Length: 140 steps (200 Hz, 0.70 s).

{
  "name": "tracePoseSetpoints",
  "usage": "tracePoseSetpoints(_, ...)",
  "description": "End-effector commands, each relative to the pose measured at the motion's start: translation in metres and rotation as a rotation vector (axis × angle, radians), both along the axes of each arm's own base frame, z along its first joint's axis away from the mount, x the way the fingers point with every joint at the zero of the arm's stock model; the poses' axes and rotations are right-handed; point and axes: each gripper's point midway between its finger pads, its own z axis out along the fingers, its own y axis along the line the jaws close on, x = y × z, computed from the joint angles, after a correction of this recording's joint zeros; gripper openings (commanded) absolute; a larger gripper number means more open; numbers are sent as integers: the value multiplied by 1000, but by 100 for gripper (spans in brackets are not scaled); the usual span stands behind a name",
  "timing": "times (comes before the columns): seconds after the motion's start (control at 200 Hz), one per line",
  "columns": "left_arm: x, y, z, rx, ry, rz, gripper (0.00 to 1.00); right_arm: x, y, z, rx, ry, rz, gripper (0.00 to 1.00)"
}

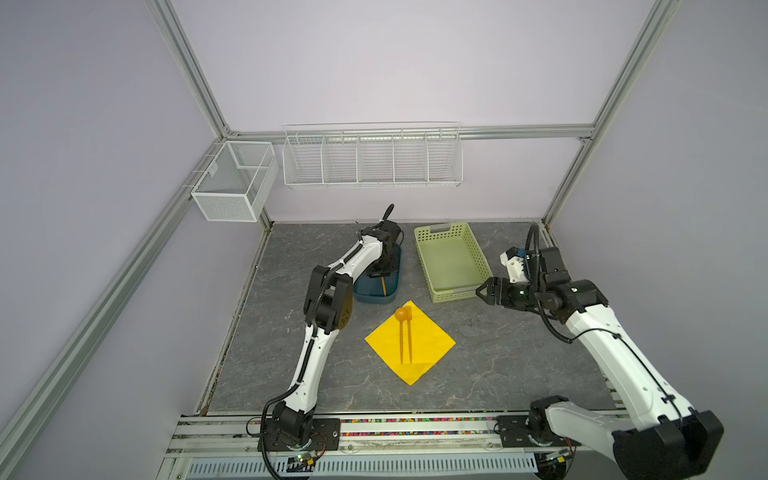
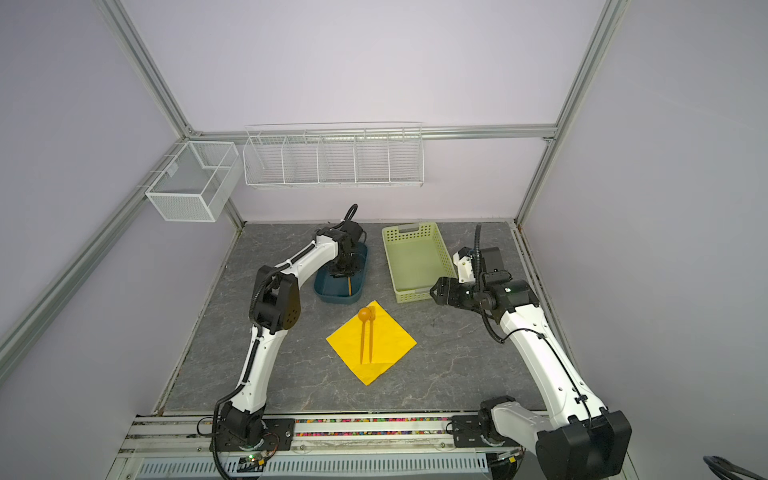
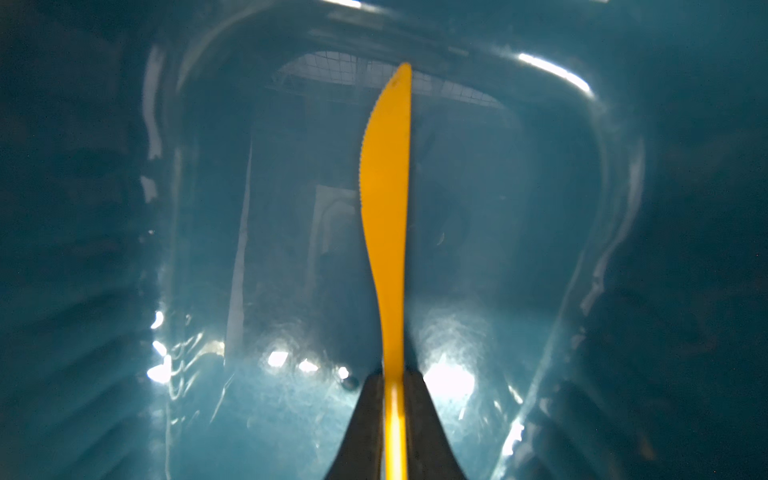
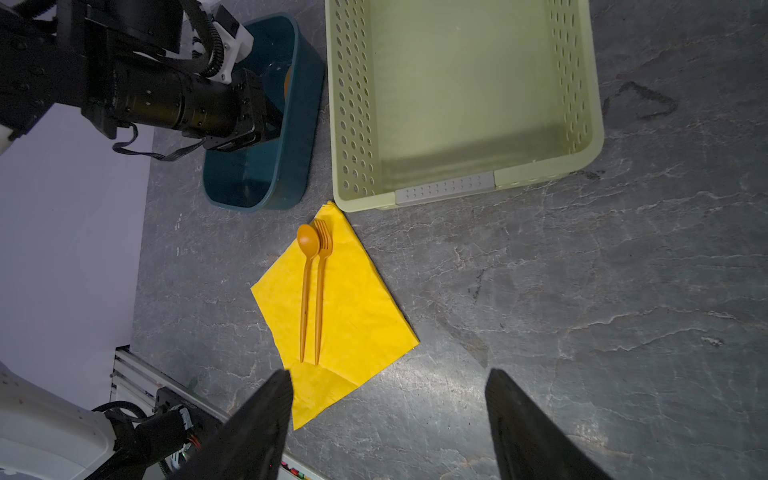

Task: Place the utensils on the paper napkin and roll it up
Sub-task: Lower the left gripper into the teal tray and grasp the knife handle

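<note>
so, the napkin (image 1: 430, 347) is a plain bright yellow square of thin paper. it lies flat on the grey table (image 1: 498, 365), turned like a diamond in both top views, with a crease across its near corner. one spoon (image 4: 306, 282) and one fork (image 4: 320, 291), both slim and orange-yellow, lie side by side on the napkin. their handles run almost parallel, and the round bowl and the tines are close together at the far corner.

the third utensil, a knife (image 3: 384, 187) with a serrated edge, is inside the blue tub (image 1: 376, 300). the left gripper (image 3: 392, 376) is closed tight on its handle, the blade pointing away along the tub floor. that makes three utensils: two on the napkin, one in the tub.

the right gripper (image 4: 388, 374) hangs above the table with its jaws wide apart and nothing between them. in a top view it sits by the near corner of the green basket (image 1: 453, 291).

one tub and one basket stand side by side behind the napkin, both near its far corner. two white wire racks (image 1: 232, 183) (image 1: 372, 162) hang on the frame behind. in both top views the left arm's wrist covers most of the tub, so only a short bit of the knife shows there.
</note>
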Motion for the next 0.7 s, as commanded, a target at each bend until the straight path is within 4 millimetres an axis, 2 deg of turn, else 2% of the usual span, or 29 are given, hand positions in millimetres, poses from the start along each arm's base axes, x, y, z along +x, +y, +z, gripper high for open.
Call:
tracePoseSetpoints(0.0, -5, 7, -23, 30, 54, -9, 13, 2, 4, 6, 10, -9, 10, 76)
tracePoseSetpoints(0.4, -8, 7, -26, 29, 56, -11, 6, 0, 3, 9, 13, -17, 11, 76)
tracePoseSetpoints(0.695, -2, 6, -7, 12, 11, -23, 1, -2, 3, 14, 17, -33, 13, 77)
